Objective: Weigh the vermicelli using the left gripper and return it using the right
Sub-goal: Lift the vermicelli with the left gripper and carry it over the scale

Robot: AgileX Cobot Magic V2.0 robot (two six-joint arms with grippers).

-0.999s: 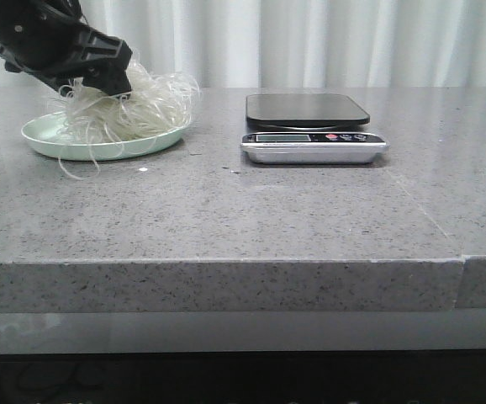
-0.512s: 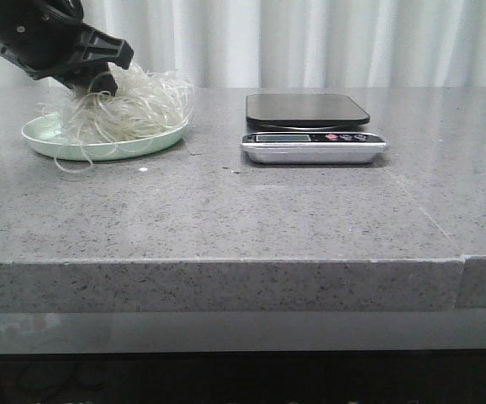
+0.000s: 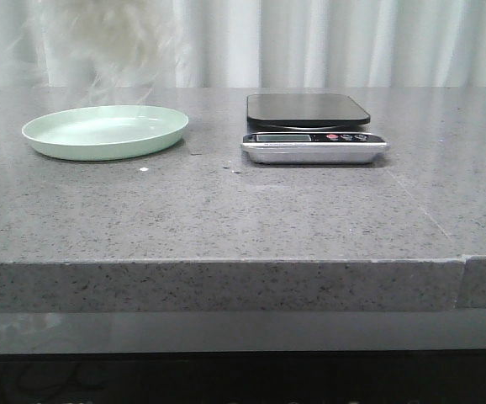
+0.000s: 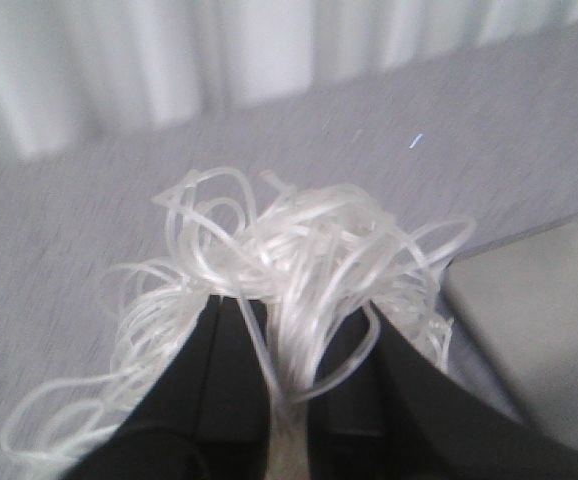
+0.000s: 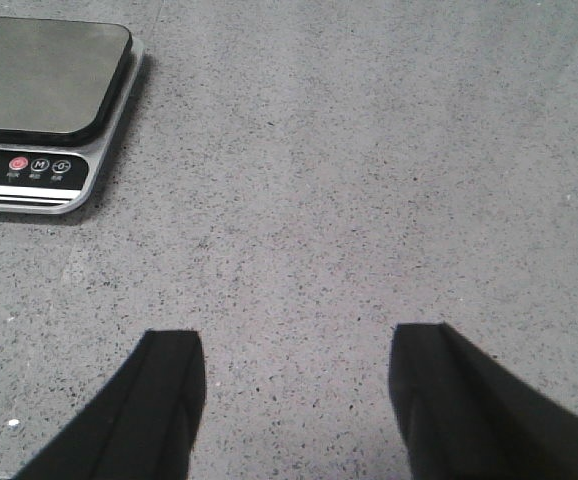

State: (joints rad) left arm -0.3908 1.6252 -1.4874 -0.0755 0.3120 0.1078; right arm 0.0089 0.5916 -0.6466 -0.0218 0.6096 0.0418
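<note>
A: Nearest, on the gray counter (image 3: 226, 210)?
B: Green plate (image 3: 104, 132) at left, bare. Kitchen scale (image 3: 313, 128) to its right, well apart.

A: And the noodles?
B: Vermicelli (image 4: 299, 250) up off the plate, pinched between the black fingers (image 4: 209, 380) of the left gripper (image 4: 289, 370). Loose, glossy, off-white loops spilling out on both sides; blurred high above the plate in the front view.

A: Right gripper (image 5: 294, 385)?
B: Spread wide over bare counter, holding nothing, scale near.
</note>
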